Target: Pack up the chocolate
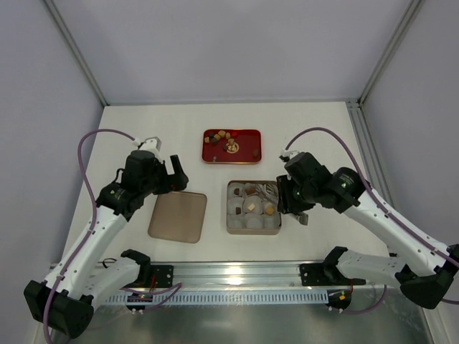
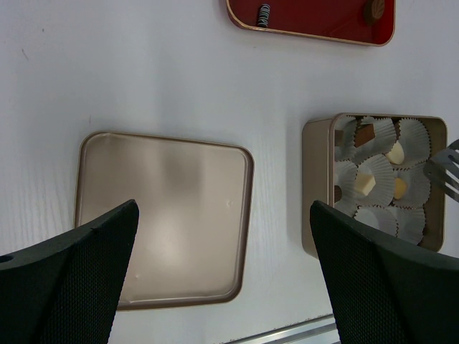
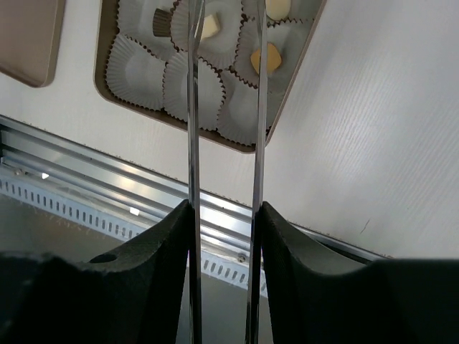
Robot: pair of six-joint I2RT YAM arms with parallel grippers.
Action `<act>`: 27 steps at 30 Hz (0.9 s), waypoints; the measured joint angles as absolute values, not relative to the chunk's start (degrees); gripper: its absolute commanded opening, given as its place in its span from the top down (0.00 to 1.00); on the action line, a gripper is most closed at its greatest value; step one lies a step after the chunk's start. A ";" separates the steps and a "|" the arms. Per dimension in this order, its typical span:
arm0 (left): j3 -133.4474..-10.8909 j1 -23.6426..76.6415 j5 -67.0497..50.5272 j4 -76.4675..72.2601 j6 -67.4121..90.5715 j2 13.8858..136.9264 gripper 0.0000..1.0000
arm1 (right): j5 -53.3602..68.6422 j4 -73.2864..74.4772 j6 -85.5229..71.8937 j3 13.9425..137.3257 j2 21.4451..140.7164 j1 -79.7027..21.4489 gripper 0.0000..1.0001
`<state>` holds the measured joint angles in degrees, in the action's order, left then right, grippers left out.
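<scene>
The chocolate (image 1: 224,137) lies as several small brown, tan and gold sweets on a red tray (image 1: 247,141); two show in the left wrist view (image 2: 263,14). A gold box (image 1: 231,215) holds white paper cups, some with sweets in them: dark (image 3: 162,21), cream (image 3: 209,25), gold (image 3: 264,57). My right gripper (image 3: 224,208) is shut on metal tongs (image 3: 192,107), whose tips (image 1: 267,190) hang over the box's back row. My left gripper (image 2: 223,208) is open and empty, above the back edge of the gold lid (image 2: 165,215).
The lid (image 1: 178,216) lies flat left of the box (image 2: 315,186), with a strip of bare table between them. A metal rail (image 1: 237,272) runs along the near table edge. Grey walls close in the back and both sides.
</scene>
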<state>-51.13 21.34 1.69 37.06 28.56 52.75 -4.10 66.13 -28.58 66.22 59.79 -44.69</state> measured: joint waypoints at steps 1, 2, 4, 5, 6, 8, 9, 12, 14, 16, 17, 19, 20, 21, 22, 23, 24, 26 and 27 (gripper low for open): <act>-51.16 21.34 1.72 37.08 28.56 52.75 0.00 | -4.10 65.93 -28.21 67.48 60.84 -44.69 0.56; -51.16 21.34 1.72 37.08 28.56 52.75 0.00 | -4.10 65.80 -27.92 68.75 61.80 -44.69 0.56; -51.16 21.34 1.72 37.08 28.56 52.75 0.00 | -4.16 64.53 -26.68 71.66 65.60 -44.69 0.56; -51.16 21.34 1.72 37.08 28.56 52.75 0.00 | -4.27 63.96 -25.89 73.49 68.05 -44.62 0.56; -51.13 21.34 1.72 37.06 28.56 52.75 0.00 | -4.32 63.07 -25.19 75.16 70.54 -44.29 0.56; -51.13 21.34 1.74 37.08 28.56 52.73 0.00 | -4.32 60.66 -23.46 78.98 76.18 -43.42 0.56; -51.13 21.34 1.74 37.06 28.56 52.73 0.00 | -4.36 60.01 -22.55 81.30 79.18 -42.61 0.56; -51.13 21.34 1.74 37.08 28.56 52.71 0.00 | -4.84 57.78 -20.27 89.27 88.31 -39.92 0.56; -51.13 21.34 1.74 37.08 28.56 52.64 0.00 | -5.06 56.49 -18.83 94.50 94.13 -38.17 0.57; -51.05 21.34 1.74 37.08 28.56 52.53 0.00 | -5.96 56.47 -17.54 99.57 99.48 -36.93 0.57; -50.96 21.34 1.74 37.06 28.56 52.47 0.00 | -6.42 56.29 -17.08 101.16 101.30 -36.49 0.57; -50.87 21.34 1.74 37.08 28.56 52.38 0.00 | -7.68 56.21 -16.21 103.72 104.77 -35.55 0.57; -50.85 21.34 1.74 37.08 28.56 52.36 0.00 | -8.34 56.21 -15.92 104.25 106.00 -35.11 0.57; -50.85 21.34 1.74 37.08 28.56 52.36 0.00 | -8.91 56.34 -15.68 104.47 106.94 -34.74 0.57; -50.85 21.34 1.72 37.08 28.56 52.38 0.00 | -9.37 56.58 -15.46 104.47 107.57 -34.39 0.57; -50.85 21.34 1.72 37.08 28.56 52.38 0.00 | -9.85 57.01 -15.31 104.47 108.05 -34.11 0.57; -50.85 21.34 1.72 37.08 28.56 52.36 0.00 | -10.24 57.30 -15.20 104.47 108.25 -33.93 0.57; -50.85 21.34 1.69 37.08 28.56 52.38 0.00 | -11.22 57.82 -15.11 104.44 108.40 -33.69 0.57; -50.85 21.34 1.69 37.08 28.56 52.38 0.00 | -11.70 57.95 -15.14 104.44 108.38 -33.65 0.57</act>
